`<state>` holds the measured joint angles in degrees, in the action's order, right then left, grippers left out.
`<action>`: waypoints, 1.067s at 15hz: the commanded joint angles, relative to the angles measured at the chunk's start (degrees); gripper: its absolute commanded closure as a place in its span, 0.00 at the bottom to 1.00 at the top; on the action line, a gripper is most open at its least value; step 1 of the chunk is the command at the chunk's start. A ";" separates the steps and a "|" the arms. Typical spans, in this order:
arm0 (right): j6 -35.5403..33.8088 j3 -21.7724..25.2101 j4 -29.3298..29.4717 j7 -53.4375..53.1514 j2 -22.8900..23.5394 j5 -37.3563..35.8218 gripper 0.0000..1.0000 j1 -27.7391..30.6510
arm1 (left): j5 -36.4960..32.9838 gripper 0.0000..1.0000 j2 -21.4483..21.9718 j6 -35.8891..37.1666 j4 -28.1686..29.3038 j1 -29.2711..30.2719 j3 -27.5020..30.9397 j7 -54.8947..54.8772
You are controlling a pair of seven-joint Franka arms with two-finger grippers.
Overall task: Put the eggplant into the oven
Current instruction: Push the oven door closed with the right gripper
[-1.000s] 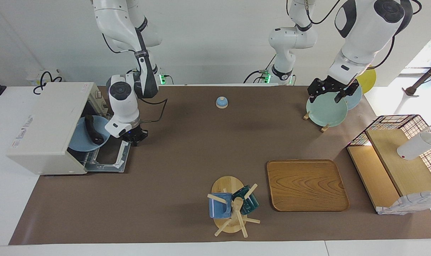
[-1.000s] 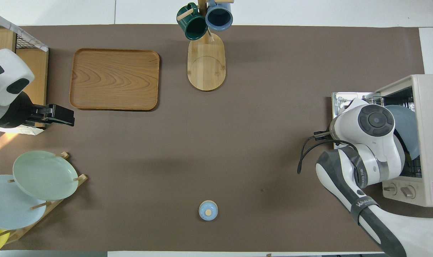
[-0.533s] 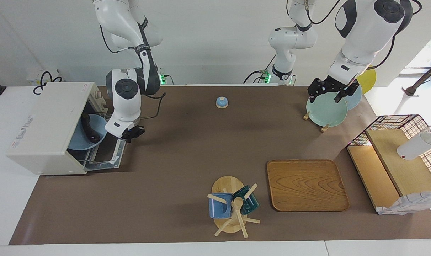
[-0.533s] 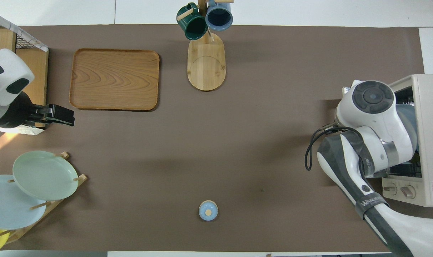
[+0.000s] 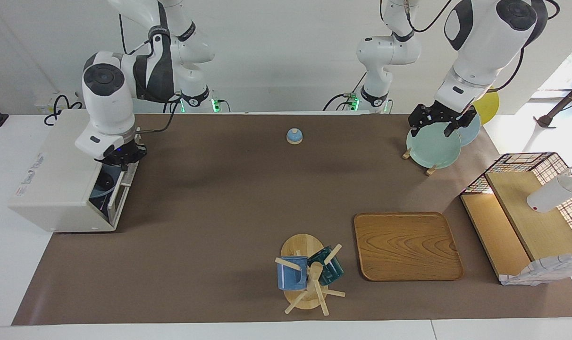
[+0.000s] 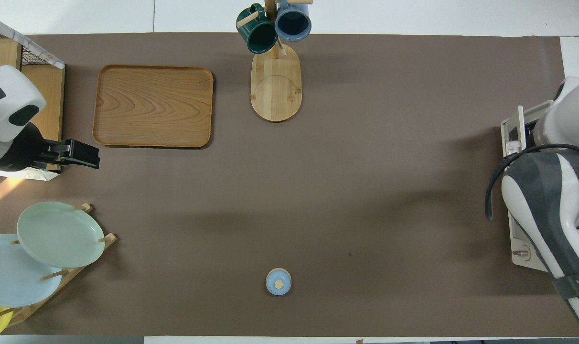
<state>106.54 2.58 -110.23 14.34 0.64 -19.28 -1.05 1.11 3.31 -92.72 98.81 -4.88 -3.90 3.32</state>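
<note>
Right tool (image 5: 121,158): clenched on nothing, fingertips together, hanging at the top edge of the oven's door.
Oven (image 5: 54,174): off-white box at the right arm's end of the desk, directly under this tool.
Oven door (image 5: 118,193): nearly upright, just below the tool, with a narrow gap at its top.
Eggplant: partly hidden; through the gap below the tool part of it shows on a blue plate (image 5: 99,191) inside the oven.
Left tool (image 5: 441,123): released, fingers spread wide, waiting over the bare mat near the plate rack, well apart from the oven.
Desk (image 5: 248,203): brown mat; a small blue bell (image 5: 294,136) lies between the two tools.
</note>
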 commanded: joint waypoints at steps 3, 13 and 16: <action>-3.45 -0.39 -1.13 4.20 -3.45 3.26 0.98 2.09 | 0.03 0.00 1.26 -0.18 0.94 0.48 -0.14 0.28; 8.75 -0.47 -11.92 -5.91 -4.24 15.24 1.00 4.03 | 0.03 0.00 1.18 -0.18 0.94 0.48 -0.14 0.28; 9.30 -0.39 -11.68 -2.41 -4.07 12.62 1.00 3.60 | 0.03 0.00 1.26 -0.18 0.94 0.48 -0.14 0.28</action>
<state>114.93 2.64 -120.49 9.19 -1.80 -5.80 2.13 1.11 3.31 -92.72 98.81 -4.88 -3.90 3.32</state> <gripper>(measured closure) 0.991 0.000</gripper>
